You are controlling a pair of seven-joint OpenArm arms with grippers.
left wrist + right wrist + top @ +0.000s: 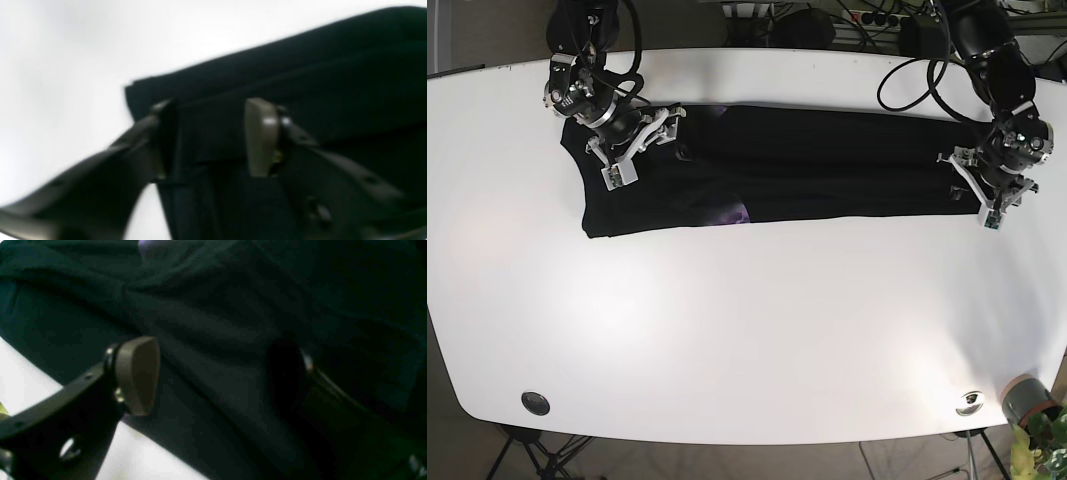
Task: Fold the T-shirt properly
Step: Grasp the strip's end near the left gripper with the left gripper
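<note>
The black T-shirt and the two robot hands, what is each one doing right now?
Black T-shirt: lying on the white table, folded into a long band, not yet a small square.
Left gripper: open, fingers straddling the shirt's end edge.
Right gripper: open, low over the cloth, gripping nothing.

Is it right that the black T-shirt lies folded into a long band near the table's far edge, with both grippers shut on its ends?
Not quite: the base view shows the T-shirt as you say, but the wrist views show the left gripper and right gripper open.
</note>
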